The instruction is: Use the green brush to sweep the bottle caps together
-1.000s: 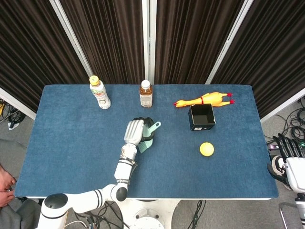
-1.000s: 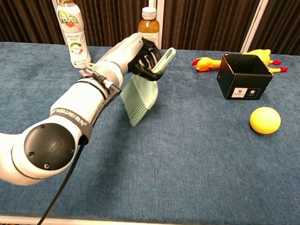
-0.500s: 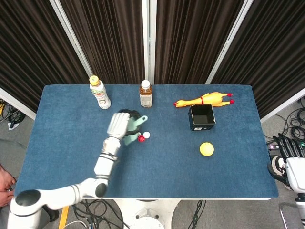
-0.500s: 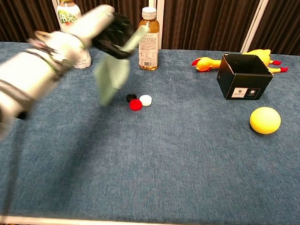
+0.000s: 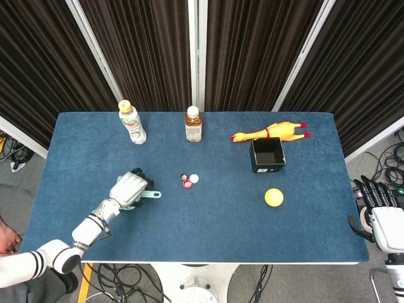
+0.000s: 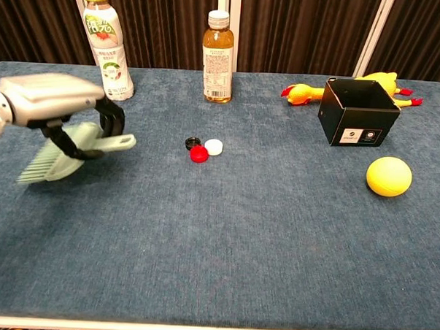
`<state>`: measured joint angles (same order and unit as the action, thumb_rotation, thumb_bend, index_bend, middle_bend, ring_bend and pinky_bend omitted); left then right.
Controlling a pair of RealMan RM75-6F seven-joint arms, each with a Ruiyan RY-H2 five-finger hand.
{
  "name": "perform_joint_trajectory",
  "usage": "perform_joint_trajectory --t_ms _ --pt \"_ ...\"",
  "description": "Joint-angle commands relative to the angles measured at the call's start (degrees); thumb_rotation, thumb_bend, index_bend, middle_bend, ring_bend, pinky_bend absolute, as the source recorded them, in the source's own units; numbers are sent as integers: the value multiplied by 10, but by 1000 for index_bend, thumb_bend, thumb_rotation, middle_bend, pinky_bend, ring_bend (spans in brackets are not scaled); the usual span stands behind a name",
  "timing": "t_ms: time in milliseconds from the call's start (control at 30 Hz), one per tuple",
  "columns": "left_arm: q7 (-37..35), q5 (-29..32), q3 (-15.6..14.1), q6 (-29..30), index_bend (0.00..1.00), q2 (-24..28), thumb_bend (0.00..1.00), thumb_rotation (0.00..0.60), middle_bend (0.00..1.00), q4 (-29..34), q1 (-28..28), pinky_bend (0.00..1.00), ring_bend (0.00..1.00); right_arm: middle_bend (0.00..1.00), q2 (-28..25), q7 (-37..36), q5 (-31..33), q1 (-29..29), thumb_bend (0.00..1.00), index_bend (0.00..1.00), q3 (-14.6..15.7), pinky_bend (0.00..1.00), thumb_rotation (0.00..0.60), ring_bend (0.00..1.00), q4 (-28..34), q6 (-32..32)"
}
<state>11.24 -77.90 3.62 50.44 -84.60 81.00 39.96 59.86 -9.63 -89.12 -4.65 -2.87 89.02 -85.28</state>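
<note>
Nearest, off the right edge of the table (image 5: 208, 246), the right hand (image 5: 379, 211) hangs idle with its fingers apart and nothing in them; on the near left, the left hand (image 6: 58, 103) is clenched round the handle of the green brush (image 6: 63, 154), which it carries above the cloth, well to the left of the work, bristles pointing near-left and handle tip toward the caps; the brush looks light, a stiff plastic handle with soft, springy bristles, so the handle is the right place to hold it, and the bristles would likely bend rather than shove hard. Further in, around mid-table, the three bottle caps sit bunched: the red cap (image 6: 199, 154) in front, the black cap (image 6: 193, 143) and white cap (image 6: 214, 146) just behind it, all touching or nearly so; small, light and slick, they could skitter under a firm stroke. To the right lies a yellow ball (image 6: 389, 177), then an open black box (image 6: 356, 112); along the far edge lie a rubber chicken (image 6: 305, 92), an amber tea bottle (image 6: 218, 57) and a yellow-capped drink bottle (image 6: 106, 43).
</note>
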Motion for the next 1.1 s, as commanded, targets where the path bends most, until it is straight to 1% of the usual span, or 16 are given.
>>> perform_joint_trajectory --t_ms 33,67,133,167,233,300,400,500,567,633,733,867,967,1100 --pt "14 4 -4 -6 423 -15 389 600 438 -4 3 204 340 0 -1 2 1 2 253 0 1 0 600 0 1 -2" --pt "18 9 -2 -8 407 -18 365 600 415 -3 5 203 316 0 -2 2 3 4 253 0 1 0 600 0 2 -3" --pt "28 20 1 -13 347 -20 281 600 339 3 7 203 242 0 -3 1 5 5 253 0 1 0 600 0 3 -4" --pt "36 28 3 -16 292 -19 216 600 276 9 9 203 192 0 -3 2 6 6 253 0 1 0 600 0 3 -4" --pt "47 39 7 -14 200 -17 125 600 192 20 10 202 134 0 -4 3 5 7 253 0 1 0 600 0 4 -6" --pt "44 42 14 2 166 -11 89 600 171 33 5 202 123 0 -5 3 7 7 253 0 1 0 600 0 3 -5" --pt "25 40 26 51 162 8 82 600 171 44 -16 203 123 0 -9 0 14 7 254 0 1 0 600 0 0 1" --pt "-22 52 36 98 162 47 82 600 171 63 -53 203 123 0 -16 -3 19 5 258 0 1 0 600 0 -2 12" --pt "-47 55 34 135 162 80 83 600 171 72 -85 202 123 0 -20 -6 20 3 261 0 2 0 600 0 -3 18" --pt "-61 59 27 178 162 108 82 600 171 77 -123 198 123 0 -22 -8 19 1 264 0 2 0 600 0 -5 20" --pt "-69 69 12 240 162 137 82 600 170 84 -181 194 124 0 -19 -11 14 -3 267 0 2 0 600 0 -9 22" --pt "-65 83 -8 317 162 162 82 600 171 102 -252 191 123 1 -9 -15 -4 -5 269 0 5 0 600 0 -15 14" --pt "-52 69 -29 368 164 171 82 600 171 121 -296 189 123 6 2 -14 -17 -3 269 0 8 0 600 0 -20 1" --pt "-42 40 -53 409 174 168 82 600 171 142 -335 186 123 8 14 -6 -26 -2 269 0 14 0 600 0 -21 -1"
